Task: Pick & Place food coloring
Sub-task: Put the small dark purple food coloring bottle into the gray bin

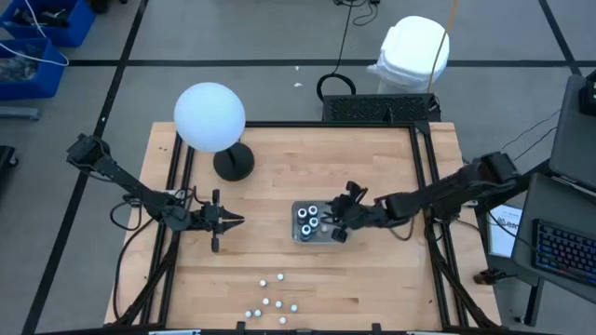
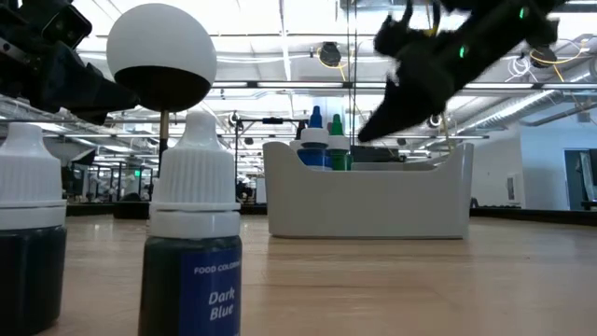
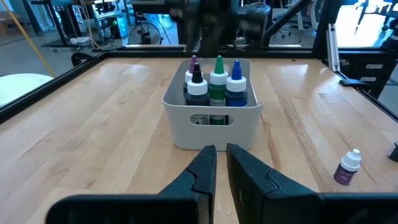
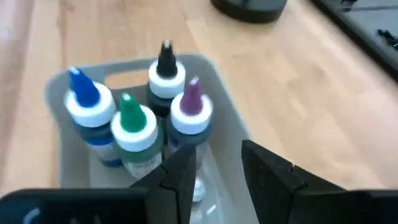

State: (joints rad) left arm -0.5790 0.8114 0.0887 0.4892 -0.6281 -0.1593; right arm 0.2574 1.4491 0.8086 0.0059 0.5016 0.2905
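We are seeing the right gripper [image 1: 333,223] hovering released, fingers apart, over the tray [image 1: 300,234] holding four large bottles [image 4: 134,118] and a small one, while the left gripper [image 1: 235,221] is waiting nearly clenched, empty, beside it.

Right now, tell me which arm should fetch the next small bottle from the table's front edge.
Probably right: the right gripper is at work over the tray, while the left gripper stays still. The loose bottles lie between them.
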